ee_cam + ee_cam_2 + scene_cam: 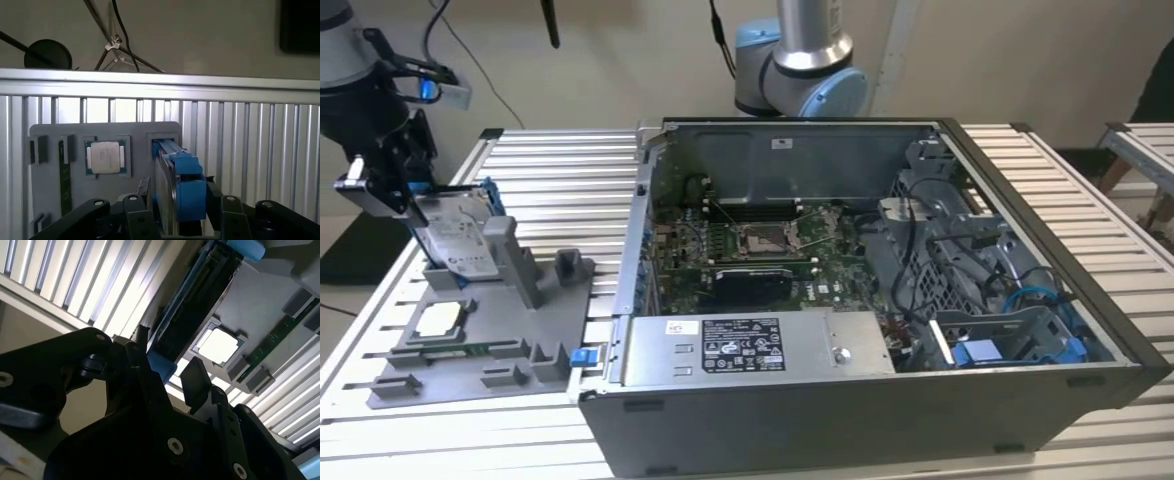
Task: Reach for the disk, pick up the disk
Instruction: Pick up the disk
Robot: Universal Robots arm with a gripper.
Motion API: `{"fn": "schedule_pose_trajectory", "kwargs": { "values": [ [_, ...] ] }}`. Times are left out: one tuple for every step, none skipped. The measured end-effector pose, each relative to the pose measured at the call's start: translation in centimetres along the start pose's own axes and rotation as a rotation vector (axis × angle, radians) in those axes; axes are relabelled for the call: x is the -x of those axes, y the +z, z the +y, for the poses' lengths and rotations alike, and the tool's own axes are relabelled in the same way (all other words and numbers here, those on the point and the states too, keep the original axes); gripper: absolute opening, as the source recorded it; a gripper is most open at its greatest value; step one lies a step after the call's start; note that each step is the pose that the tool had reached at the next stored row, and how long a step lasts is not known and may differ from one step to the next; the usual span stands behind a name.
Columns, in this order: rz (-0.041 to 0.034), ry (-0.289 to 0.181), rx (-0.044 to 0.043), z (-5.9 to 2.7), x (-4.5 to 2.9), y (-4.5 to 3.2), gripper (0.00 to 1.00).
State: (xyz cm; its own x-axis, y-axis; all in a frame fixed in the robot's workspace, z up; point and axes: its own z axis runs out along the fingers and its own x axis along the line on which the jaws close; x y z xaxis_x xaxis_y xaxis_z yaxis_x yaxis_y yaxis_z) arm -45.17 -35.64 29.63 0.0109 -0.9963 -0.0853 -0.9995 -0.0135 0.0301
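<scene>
straddling the upright disk (184, 172) with the gripper (177, 195) spread open (blue bracket between its fingers); hovering over the grey fixture (135, 131), at 9 o'clock of the computer case (854, 420) in the exterior view.

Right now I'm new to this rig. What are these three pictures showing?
It is one robot arm at a slatted metal table. The exterior view comes from a camera off the arm; both wrist views come from cameras riding on it, looking past its tool. On the table stand an open computer case, motherboard exposed, and a grey fixture tray. The tray holds a processor chip lying flat and the disk, a blue-framed hard drive standing on edge in a slot. The tool straddles the disk's upper end; it is not gripping.
</scene>
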Motion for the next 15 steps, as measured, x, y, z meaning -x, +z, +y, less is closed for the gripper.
{"fn": "schedule_pose_trajectory", "kwargs": {
  "values": [
    [0.0001,-0.003,-0.001,0.02,-0.01,0.17,1.0],
    [0.0002,-0.005,-0.0017,0.04,-0.03,0.33,1.0],
    [0.0002,-0.006,-0.0027,0.07,-0.05,0.53,1.0],
    [0.0002,-0.006,-0.0032,0.1,-0.06,0.71,1.0],
    [0.0003,-0.007,-0.0035,0.1,-0.08,0.89,1.0],
    [0.0003,-0.007,-0.0037,0.1,-0.08,1.07,1.0],
    [0.0003,-0.007,-0.0039,0.1,-0.07,1.25,1.0],
    [0.0003,-0.007,-0.0042,0.09,-0.07,1.45,1.0],
    [0.0002,-0.007,-0.0044,0.09,-0.06,1.62,1.0],
    [0.0,-0.007,-0.0045,0.08,-0.03,1.76,1.0],
    [-0.0015,-0.007,-0.0046,0.07,-0.02,1.86,1.0],
    [-0.0026,-0.007,-0.0047,0.07,0.01,1.98,1.0],
    [-0.0028,-0.007,-0.0045,0.08,0.05,2.12,1.0],
    [-0.0028,-0.007,-0.0046,0.07,0.09,2.27,1.0],
    [-0.0028,-0.007,-0.0045,0.06,0.1,2.43,1.0]
  ]
}}
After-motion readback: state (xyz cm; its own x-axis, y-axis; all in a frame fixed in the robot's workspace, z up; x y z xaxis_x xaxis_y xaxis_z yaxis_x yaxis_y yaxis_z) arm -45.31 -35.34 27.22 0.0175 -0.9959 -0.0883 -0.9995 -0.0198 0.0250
